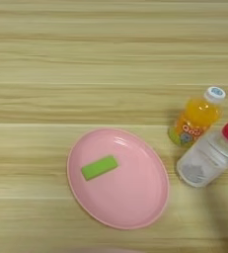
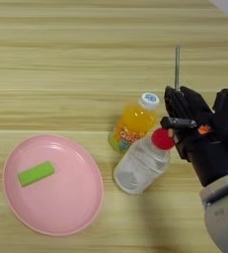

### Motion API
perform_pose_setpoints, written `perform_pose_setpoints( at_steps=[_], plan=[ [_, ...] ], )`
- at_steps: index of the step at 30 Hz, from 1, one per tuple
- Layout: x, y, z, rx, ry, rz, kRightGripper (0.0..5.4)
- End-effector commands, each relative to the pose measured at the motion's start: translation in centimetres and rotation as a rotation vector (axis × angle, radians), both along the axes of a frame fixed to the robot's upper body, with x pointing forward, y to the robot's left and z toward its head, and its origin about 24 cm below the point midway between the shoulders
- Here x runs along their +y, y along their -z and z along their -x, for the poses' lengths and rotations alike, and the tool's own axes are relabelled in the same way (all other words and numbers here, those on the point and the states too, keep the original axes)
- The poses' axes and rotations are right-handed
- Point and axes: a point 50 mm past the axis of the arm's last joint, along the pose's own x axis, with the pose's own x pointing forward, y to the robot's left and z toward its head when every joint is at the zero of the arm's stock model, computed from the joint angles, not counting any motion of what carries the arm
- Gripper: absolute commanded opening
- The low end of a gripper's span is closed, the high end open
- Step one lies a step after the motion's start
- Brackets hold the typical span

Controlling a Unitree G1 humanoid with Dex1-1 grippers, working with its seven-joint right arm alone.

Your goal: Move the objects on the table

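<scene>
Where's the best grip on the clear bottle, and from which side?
Probably the clear bottle body just below its red cap, coming from the right, where the gripper is. It points up-right, so pinch across its width; the juice bottle crowds its upper-left side.

The orange juice bottle (image 2: 133, 123) lies on the table (image 2: 61, 59), its white-blue cap (image 2: 149, 100) pointing toward one o'clock, with a colourful label around its lower body. Touching it at its five o'clock side, the clear bottle (image 2: 139, 167) lies the same way, its red cap (image 2: 162, 139) at its one o'clock end and its base at seven o'clock.
</scene>
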Motion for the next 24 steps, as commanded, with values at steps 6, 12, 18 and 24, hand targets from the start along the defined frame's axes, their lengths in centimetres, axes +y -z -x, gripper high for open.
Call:
perform_pose_setpoints(
  at_steps=[6, 12, 18, 24],
  plan=[
    [-0.8, -1.4, 0.8, -0.066, 0.037, 0.084, 0.82],
    [-1.6, -0.4, 1.3, -0.008, 0.075, 0.098, 0.82],
    [-2.1, 0.8, 1.5, 0.046, 0.093, 0.108, 0.82],
    [-2.9, 2.2, 1.4, 0.093, 0.117, 0.098, 0.82]
  ],
)
